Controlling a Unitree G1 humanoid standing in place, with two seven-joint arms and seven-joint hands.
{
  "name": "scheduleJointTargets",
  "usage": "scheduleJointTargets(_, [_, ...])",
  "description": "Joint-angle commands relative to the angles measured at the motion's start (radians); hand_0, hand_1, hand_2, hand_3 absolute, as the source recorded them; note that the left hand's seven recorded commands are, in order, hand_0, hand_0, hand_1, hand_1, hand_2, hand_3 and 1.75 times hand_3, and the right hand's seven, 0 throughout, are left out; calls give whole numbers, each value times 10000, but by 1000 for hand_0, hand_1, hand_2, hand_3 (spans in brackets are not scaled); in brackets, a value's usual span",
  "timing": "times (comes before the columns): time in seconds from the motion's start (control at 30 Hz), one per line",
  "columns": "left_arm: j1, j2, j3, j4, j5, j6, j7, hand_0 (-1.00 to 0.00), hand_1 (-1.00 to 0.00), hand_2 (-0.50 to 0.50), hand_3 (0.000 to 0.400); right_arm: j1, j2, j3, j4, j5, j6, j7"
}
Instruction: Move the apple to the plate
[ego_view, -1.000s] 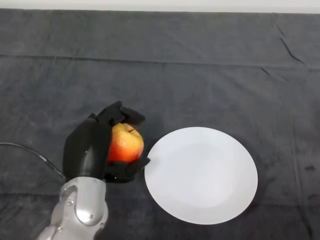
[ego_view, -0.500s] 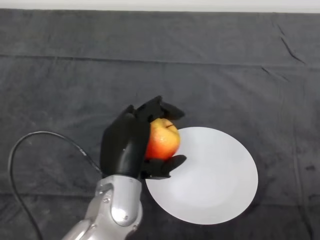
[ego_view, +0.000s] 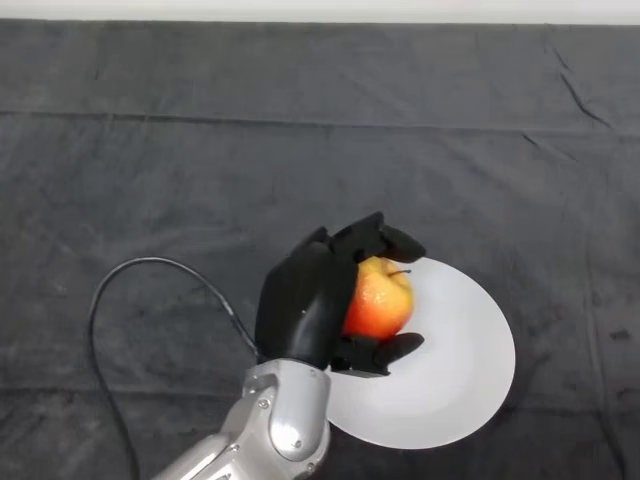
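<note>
The robot's black left hand (ego_view: 305, 305) sits over the left part of the round white plate (ego_view: 460, 370), and its fingers and thumb are curled round the red-and-yellow apple (ego_view: 378, 297). The upper fingers (ego_view: 385, 238) arch over the top of the fruit, close to the stem, while the thumb (ego_view: 385, 350) hooks in underneath from the near side. The apple shows between them, its yellow shoulder up and its red flank facing the plate's centre. Seen from above it lies over the plate's left part; whether it touches the plate I cannot tell, since the hand covers its underside. The silver-grey forearm (ego_view: 280, 430) rises from the lower edge of the view and crosses the plate's near-left rim, hiding that stretch of it.

The right and far parts of the plate are bare white, with the thumb reaching over the plate's middle. Around all this spreads the dark grey cloth (ego_view: 150, 150) that covers the table, creased in a long fold across the far side and in a few short wrinkles at the far right. A pale strip (ego_view: 320, 8) runs along the top edge beyond the cloth. No other object stands on the cloth near the hand or the plate.
</note>
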Motion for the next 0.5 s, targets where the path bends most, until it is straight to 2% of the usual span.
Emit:
scheduleJointTargets(0.03, [-789,112,-321,334,-191,-248,141,-1000,-1000,0,400,220,-279,-162,44,-41,-3,47])
scheduleJointTargets(0.43, [-1048,250,-721,448,-783,-202,-112,-1000,-1000,0,400,211,-290,-165,71,-44,-3,60])
scheduleJointTargets(0.47, [-1059,257,-742,461,-811,-203,-122,-1000,-961,-20,400,210,-291,-165,73,-44,-4,61])
scheduleJointTargets(0.5, [-1070,263,-758,469,-836,-201,-133,-788,-439,-175,315,209,-292,-165,75,-44,-4,62])
